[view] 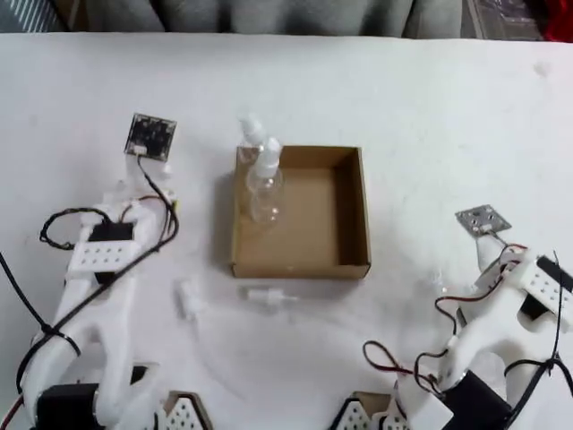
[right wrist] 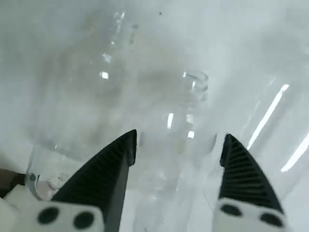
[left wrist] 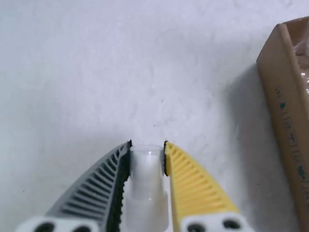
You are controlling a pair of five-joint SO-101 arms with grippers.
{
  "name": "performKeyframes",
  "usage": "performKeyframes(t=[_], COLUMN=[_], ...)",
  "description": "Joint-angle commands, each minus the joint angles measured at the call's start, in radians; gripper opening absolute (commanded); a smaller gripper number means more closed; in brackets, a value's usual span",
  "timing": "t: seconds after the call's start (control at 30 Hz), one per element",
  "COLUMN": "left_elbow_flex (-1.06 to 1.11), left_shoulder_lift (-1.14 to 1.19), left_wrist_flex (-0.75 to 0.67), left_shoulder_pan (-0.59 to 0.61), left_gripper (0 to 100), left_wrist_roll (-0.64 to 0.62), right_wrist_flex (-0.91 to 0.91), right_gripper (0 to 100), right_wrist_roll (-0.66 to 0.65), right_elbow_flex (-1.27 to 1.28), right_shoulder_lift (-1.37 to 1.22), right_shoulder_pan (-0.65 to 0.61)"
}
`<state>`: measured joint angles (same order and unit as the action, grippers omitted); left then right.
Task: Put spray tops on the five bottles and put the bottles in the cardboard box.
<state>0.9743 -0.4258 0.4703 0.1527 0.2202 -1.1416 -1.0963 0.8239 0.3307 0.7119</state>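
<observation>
My left gripper is shut on a white spray top, held just above the white table, with the cardboard box off to one side. My right gripper is open, and a clear uncapped bottle lies between its black fingers. A second clear bottle lies beside it. In the high view the cardboard box sits mid-table. A bottle with a spray top stands in its left part, and another capped bottle is at its far left corner.
Two loose spray tops lie on the table just in front of the box. The left arm stands left of the box and the right arm to its right. Cables trail around both arms.
</observation>
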Motion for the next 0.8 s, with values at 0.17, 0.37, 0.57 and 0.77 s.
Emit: performKeyframes(t=[0.17,0.37,0.57,0.77], left_elbow_flex=[-0.060,-0.060,-0.058,-0.058], left_shoulder_lift=[-0.002,-0.002,-0.002,-0.002], left_wrist_flex=[-0.009,-0.009,-0.009,-0.009], left_shoulder_pan=[-0.015,-0.015,-0.015,-0.015], left_gripper=[2,2,2,2], left_wrist_roll=[0.048,0.048,0.049,0.049], right_wrist_flex=[0.041,0.058,0.111,0.048], right_gripper=[23.1,22.6,6.2,1.5], right_wrist_roll=[-0.115,-0.147,-0.146,-0.132], right_elbow_flex=[0.032,0.032,0.071,0.014], right_shoulder_lift=[0.030,0.028,0.028,0.061], right_shoulder_pan=[0.028,0.033,-0.013,-0.035])
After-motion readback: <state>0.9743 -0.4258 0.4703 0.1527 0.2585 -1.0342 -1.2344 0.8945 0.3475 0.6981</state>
